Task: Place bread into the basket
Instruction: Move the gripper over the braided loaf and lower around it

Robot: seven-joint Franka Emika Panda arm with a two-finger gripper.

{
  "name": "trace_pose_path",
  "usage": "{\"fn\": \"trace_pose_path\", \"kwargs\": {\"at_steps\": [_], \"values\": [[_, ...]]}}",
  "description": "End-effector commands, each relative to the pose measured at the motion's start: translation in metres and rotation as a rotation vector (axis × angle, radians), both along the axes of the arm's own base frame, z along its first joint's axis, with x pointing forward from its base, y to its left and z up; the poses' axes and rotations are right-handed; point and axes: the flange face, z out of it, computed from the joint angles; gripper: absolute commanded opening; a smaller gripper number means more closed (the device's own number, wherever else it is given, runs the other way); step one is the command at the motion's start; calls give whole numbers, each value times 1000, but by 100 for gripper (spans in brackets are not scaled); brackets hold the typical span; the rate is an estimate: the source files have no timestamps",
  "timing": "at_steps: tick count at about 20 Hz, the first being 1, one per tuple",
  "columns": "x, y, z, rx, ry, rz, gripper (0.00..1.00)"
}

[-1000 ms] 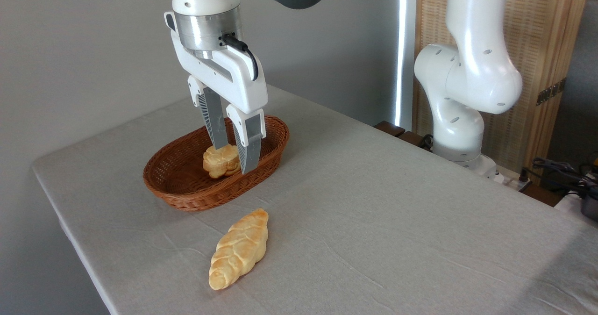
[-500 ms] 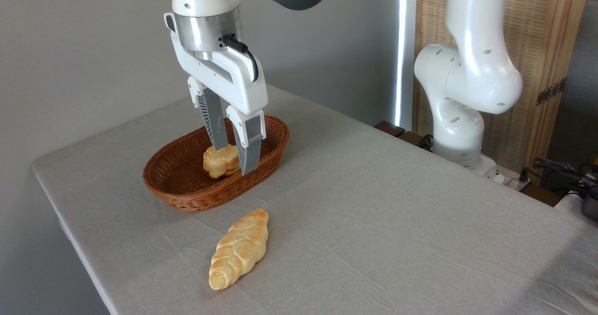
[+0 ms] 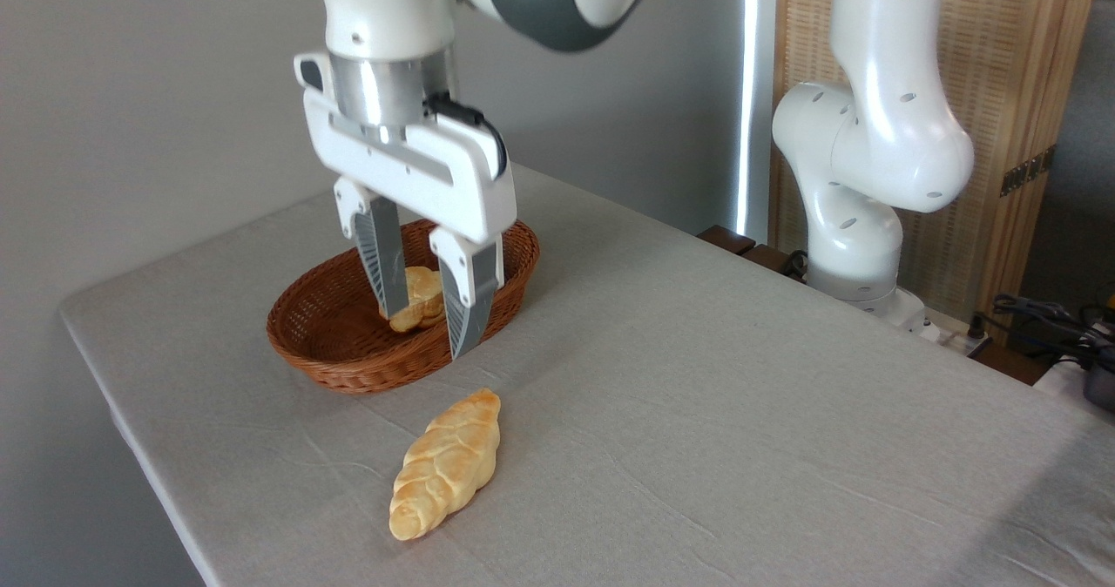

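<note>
The claw (image 3: 424, 330) hangs over the near side of the basket (image 3: 348, 369). Its two fingers (image 3: 468, 304) are spread apart and hold nothing. A small bun (image 3: 422, 297) lies inside the basket, seen between the fingers. The fingers do not seem to squeeze it. I think the bun is there because it has been dropped in.

The long twisted bread (image 3: 447, 464) lies on the table (image 3: 740, 413), just in front of the basket. It is not in yet, so it is likely the next thing to pick up. It lies slanted, so the claw may need to turn to grab it across the middle.

I can see no words or labels anywhere.
</note>
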Motion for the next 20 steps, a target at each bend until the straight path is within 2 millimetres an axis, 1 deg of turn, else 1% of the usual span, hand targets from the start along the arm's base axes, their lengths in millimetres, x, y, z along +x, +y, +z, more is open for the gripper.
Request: {"fn": "trace_pose_path", "kwargs": {"at_steps": [1,6,10,13,18,20], "values": [[7,2,-33,-7,0,57,100],[20,-1,-67,-56,5,241,100],[24,-6,-99,-56,15,319,100],[27,-5,-113,-42,35,315,100],[29,-6,-129,-27,59,298,100],[30,-8,-133,-24,64,291,100]]}}
